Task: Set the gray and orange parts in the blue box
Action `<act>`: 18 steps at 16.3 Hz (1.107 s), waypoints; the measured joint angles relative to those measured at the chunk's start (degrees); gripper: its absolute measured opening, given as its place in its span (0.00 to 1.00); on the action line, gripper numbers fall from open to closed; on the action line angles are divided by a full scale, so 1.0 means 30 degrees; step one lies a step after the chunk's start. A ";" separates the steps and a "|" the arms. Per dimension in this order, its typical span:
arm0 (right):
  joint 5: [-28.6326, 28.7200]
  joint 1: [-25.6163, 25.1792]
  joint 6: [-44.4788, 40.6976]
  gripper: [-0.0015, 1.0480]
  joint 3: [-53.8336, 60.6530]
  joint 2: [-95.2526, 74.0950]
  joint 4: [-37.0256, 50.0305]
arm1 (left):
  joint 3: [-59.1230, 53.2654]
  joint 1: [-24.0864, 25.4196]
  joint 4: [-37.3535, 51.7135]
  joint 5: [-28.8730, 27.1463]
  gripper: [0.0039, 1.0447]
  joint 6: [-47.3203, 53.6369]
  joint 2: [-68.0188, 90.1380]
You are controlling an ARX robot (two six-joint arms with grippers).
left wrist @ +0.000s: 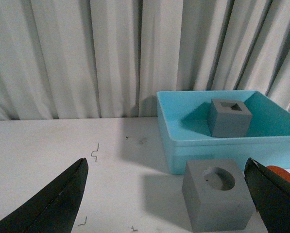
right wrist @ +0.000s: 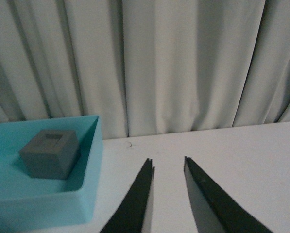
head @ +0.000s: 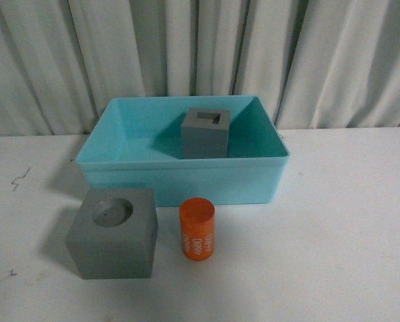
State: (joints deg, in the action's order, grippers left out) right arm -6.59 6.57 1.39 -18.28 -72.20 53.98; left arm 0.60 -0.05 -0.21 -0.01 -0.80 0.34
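Observation:
The blue box (head: 179, 178) stands at the table's middle back. A gray cube with a square recess (head: 206, 133) sits inside it. A larger gray cube with a round recess (head: 113, 232) rests on the table in front of the box's left part. The orange cylinder (head: 197, 227) stands upright right of it. Neither gripper shows in the front view. In the left wrist view my left gripper (left wrist: 166, 167) is open and empty, the round-recess cube (left wrist: 217, 200) lying between its fingers ahead. In the right wrist view my right gripper (right wrist: 168, 164) is nearly shut, empty, right of the box (right wrist: 89, 204).
A pleated white curtain (head: 200, 54) closes off the back. The white table (head: 347, 235) has small pen marks (head: 19, 180) at the left. In the left wrist view the box (left wrist: 183, 145) and the square-recess cube (left wrist: 229, 117) lie beyond the round-recess cube.

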 joint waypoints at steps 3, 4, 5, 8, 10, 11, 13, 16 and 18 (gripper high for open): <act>0.0503 -0.0510 -0.0321 0.02 0.1778 0.1894 -0.0357 | 0.0000 0.0007 0.0000 -0.0007 0.94 0.0007 0.0000; 0.0568 -0.0641 -0.0335 0.02 0.2084 0.2397 -0.0503 | 0.0000 0.0007 0.0000 0.0000 0.94 0.0000 0.0000; 0.0641 -0.0765 -0.0335 0.02 0.2521 0.3111 -0.0721 | 0.0000 0.0007 0.0000 0.0000 0.94 0.0000 0.0000; 0.2025 -0.2324 -0.0350 0.02 0.3847 0.5544 -0.1960 | 0.0000 0.0007 0.0000 -0.0044 0.94 0.0000 0.0000; 0.2127 -0.2295 -0.0357 0.02 0.4590 0.6790 -0.1916 | 0.0000 0.0007 0.0000 0.0000 0.94 0.0000 0.0000; 0.2127 -0.2295 -0.0350 0.02 0.4991 0.6849 -0.1479 | 0.0000 0.0007 0.0007 0.0007 0.94 0.0000 0.0000; 0.2135 -0.2295 -0.0357 0.02 0.5639 0.7825 -0.2958 | 0.0000 0.0007 0.0000 -0.0007 0.94 0.0000 0.0000; 0.2142 -0.2295 -0.0357 0.02 0.5865 1.3712 -0.7774 | 0.0000 0.0007 0.0000 0.0000 0.94 0.0000 0.0000; 0.2142 -0.2295 -0.0357 0.02 0.5872 1.6451 -1.0346 | 0.0000 0.0007 0.0007 0.0000 0.94 0.0000 0.0000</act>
State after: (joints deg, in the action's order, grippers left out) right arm -0.16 -0.32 0.32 -0.67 -22.85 22.94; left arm 0.60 -0.03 -0.19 -0.01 -0.80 0.34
